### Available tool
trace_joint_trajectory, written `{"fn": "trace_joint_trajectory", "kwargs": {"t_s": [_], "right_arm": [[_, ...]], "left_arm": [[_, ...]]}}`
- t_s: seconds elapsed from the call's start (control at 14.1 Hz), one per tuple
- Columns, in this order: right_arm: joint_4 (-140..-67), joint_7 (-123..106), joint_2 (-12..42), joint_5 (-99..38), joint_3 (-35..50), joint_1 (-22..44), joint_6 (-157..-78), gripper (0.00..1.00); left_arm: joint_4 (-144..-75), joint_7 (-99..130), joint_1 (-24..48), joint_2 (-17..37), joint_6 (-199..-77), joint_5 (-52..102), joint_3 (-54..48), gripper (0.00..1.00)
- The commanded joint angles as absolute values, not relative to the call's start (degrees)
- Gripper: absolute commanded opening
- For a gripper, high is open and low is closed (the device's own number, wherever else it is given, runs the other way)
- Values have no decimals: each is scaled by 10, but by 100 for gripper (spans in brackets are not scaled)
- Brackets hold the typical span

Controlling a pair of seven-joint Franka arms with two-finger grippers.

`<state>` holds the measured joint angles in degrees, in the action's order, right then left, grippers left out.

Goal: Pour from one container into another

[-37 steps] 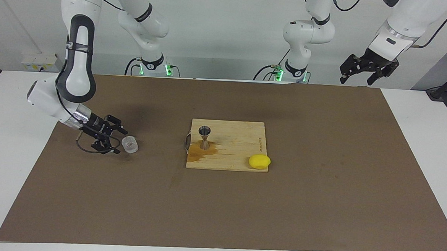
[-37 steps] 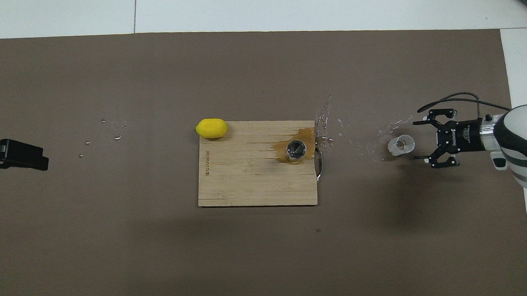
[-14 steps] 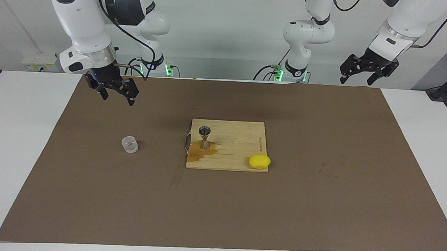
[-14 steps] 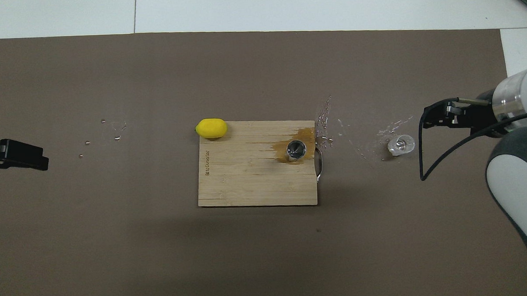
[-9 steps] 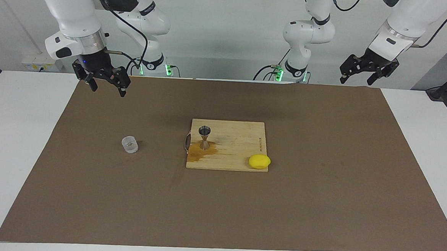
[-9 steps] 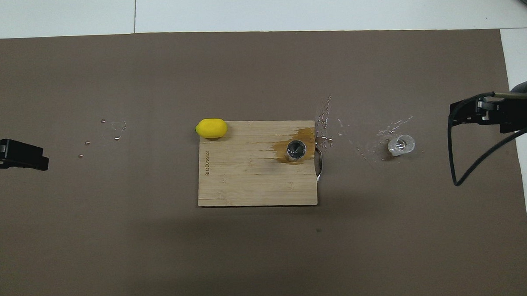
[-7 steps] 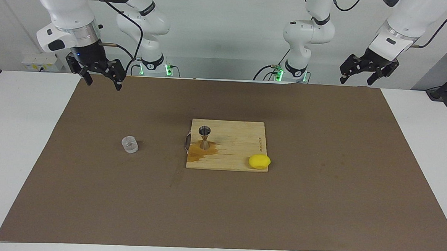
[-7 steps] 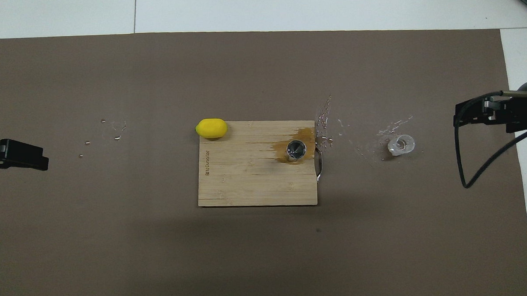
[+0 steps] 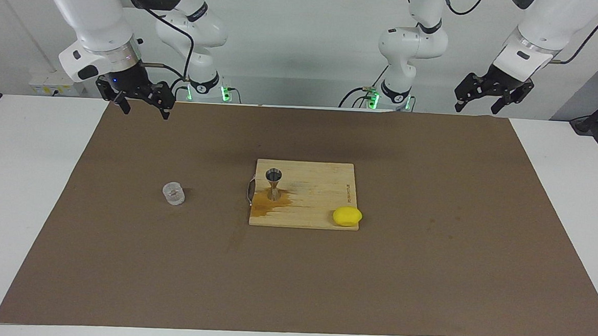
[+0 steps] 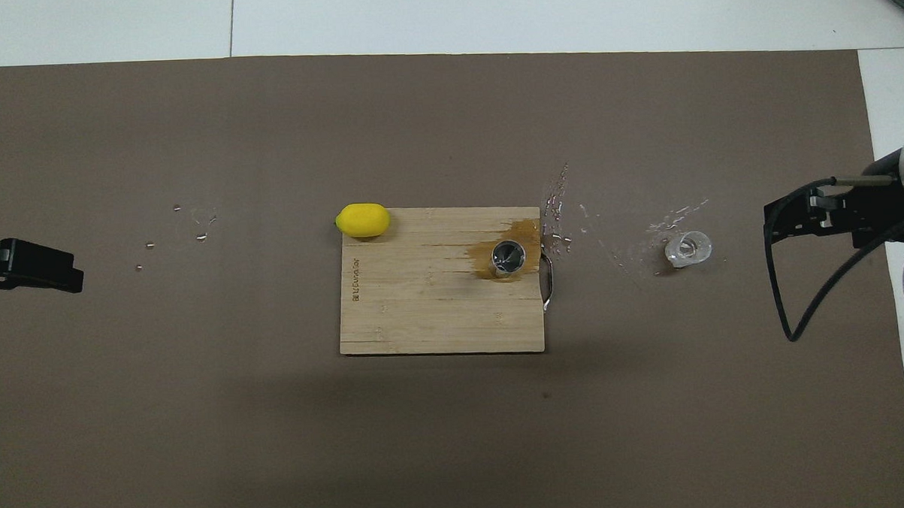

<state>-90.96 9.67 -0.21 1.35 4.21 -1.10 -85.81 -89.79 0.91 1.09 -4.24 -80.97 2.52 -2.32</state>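
Both claws were raised, open and empty, above the bench.
The clear cup (image 9: 174,193) stood upright on the brown mat (image 9: 426,277) toward the right arm's end; the steel jigger (image 9: 273,183) stood on the wet cutting board (image 9: 318,189). The right claw (image 9: 141,107) and the left claw (image 9: 481,103) were held over opposite ends of the mat.

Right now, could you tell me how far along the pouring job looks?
Pouring looks done: the jigger stands upright on the cutting board in a wet stain, and the clear cup sits upright on the mat. Nothing is in hand: the right gripper and the left gripper hang raised, open and empty. Nothing visibly left.
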Motion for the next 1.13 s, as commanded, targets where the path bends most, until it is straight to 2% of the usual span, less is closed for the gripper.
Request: {"fn": "trace_joint_trajectory", "kwargs": {"t_s": [0.0,1.06], "right_arm": [[-926,88,-17,8,44,-17,-859,100],[-925,105,-15,9,45,-18,-878,100]], "left_arm": [[-911,15,5,-57,-805,15,-29,100],[-911,15,5,-57,-805,15,-29,100]]}}
